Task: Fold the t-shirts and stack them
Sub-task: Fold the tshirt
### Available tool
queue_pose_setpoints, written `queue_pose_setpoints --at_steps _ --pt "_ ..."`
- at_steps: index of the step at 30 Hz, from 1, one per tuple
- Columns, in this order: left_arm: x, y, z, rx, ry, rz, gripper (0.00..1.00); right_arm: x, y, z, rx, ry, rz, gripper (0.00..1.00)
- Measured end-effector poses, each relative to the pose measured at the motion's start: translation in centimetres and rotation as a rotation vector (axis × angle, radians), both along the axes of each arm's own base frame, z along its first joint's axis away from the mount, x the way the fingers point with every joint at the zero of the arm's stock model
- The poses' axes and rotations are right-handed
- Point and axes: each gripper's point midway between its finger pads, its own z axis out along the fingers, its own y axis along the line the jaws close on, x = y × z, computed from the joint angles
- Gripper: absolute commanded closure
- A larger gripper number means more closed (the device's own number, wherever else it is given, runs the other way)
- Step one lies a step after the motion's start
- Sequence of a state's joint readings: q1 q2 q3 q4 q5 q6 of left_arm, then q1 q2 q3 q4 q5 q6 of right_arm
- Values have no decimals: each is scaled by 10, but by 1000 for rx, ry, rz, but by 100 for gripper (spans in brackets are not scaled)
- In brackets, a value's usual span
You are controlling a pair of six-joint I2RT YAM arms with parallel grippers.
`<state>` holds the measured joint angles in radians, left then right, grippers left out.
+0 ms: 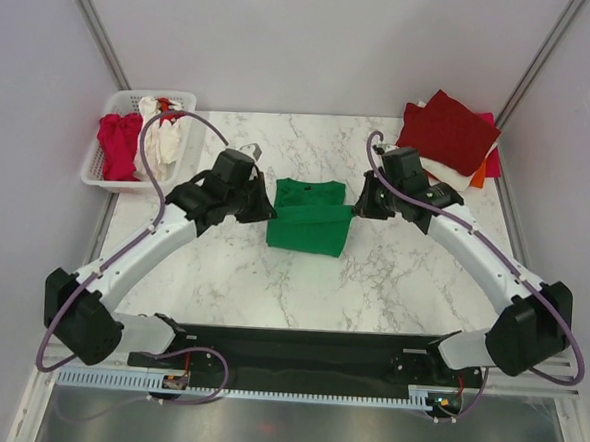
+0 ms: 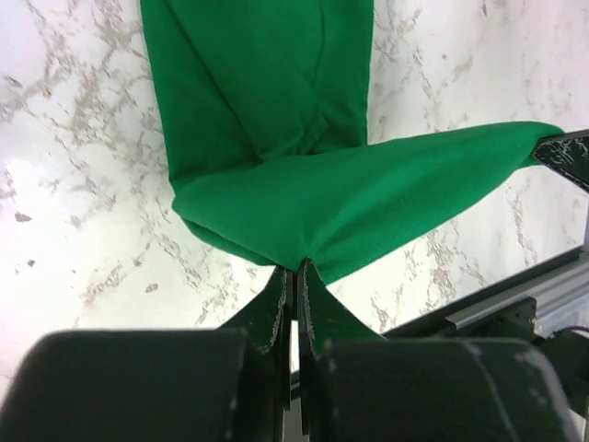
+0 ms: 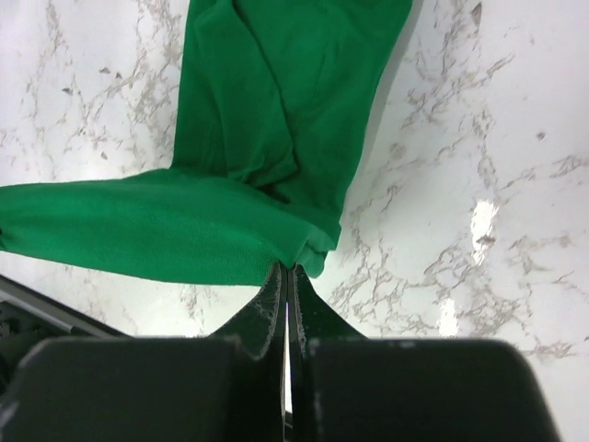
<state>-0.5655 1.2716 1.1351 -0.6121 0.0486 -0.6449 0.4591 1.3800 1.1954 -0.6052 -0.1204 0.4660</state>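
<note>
A bright green t-shirt lies partly folded in the middle of the marble table, its near part lifted and stretched between both grippers. My left gripper is shut on the shirt's left corner. My right gripper is shut on its right corner. The wrist views show the green cloth running from the shut fingertips away over the table. Folded t-shirts, dark red on top with white, orange and magenta edges below, sit stacked at the far right.
A white slatted basket at the far left holds a red shirt and a white one. Grey walls and metal posts close in the table on both sides.
</note>
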Motion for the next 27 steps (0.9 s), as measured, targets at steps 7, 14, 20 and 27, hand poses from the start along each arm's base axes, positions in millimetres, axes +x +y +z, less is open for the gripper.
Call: queue_pose_setpoints --at_steps 7,14,20,27 --pt "53 0 -3 63 16 25 98 47 -1 -3 -46 -5 -38 100" --pt "144 -2 -28 102 45 61 72 115 -4 -33 -86 37 -101 89" --pt "253 -13 -109 50 142 20 23 200 -23 -102 -123 138 -211 18" --pt "242 15 -134 67 264 46 26 194 -45 -89 -145 141 -271 18"
